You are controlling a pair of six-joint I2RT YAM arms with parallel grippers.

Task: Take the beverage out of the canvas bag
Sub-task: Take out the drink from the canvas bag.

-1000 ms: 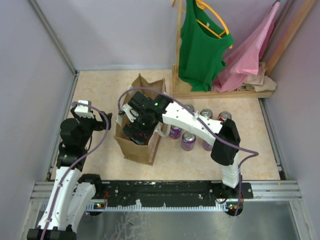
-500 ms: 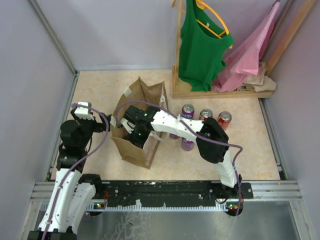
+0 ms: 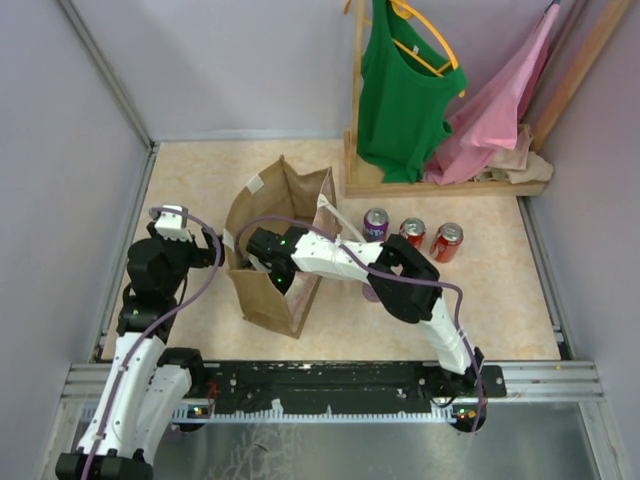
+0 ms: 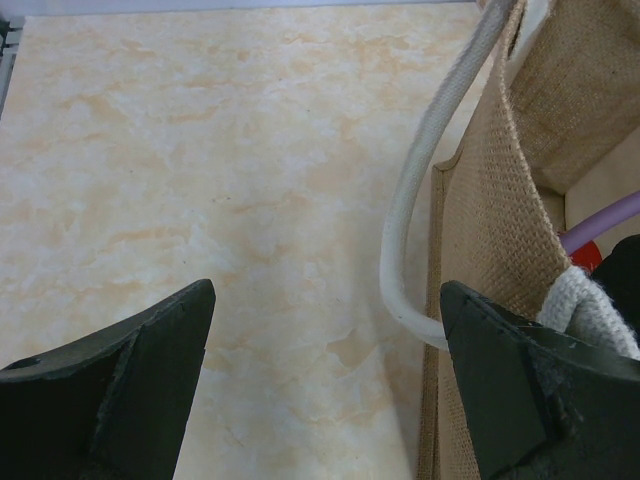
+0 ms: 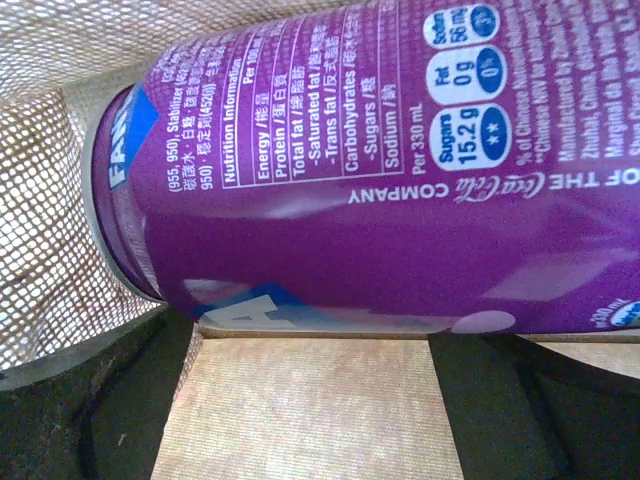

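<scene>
The tan canvas bag [image 3: 266,298] stands left of centre, its mouth open. My right gripper [image 3: 272,264] reaches down inside it. In the right wrist view a purple beverage can [image 5: 380,180] lies on its side on the bag's floor [image 5: 310,420]. The right gripper [image 5: 310,400] is open, its fingers [image 5: 90,400] spread just short of the can and not closed on it. My left gripper [image 3: 200,245] is open and empty beside the bag's left side. In the left wrist view [image 4: 325,390] it sits by the bag wall [image 4: 490,250] and a pale strap handle [image 4: 420,200].
Three cans stand right of the bag: one purple [image 3: 376,223] and two red [image 3: 412,231] [image 3: 446,240]. Another purple can [image 3: 370,292] is partly hidden behind the right arm. A wooden rack with green [image 3: 400,90] and pink [image 3: 500,100] garments stands at the back right.
My right arm has pushed its gripper deeper into the bag. The bag's mouth has spread and shifted a little. The left gripper has barely moved.
</scene>
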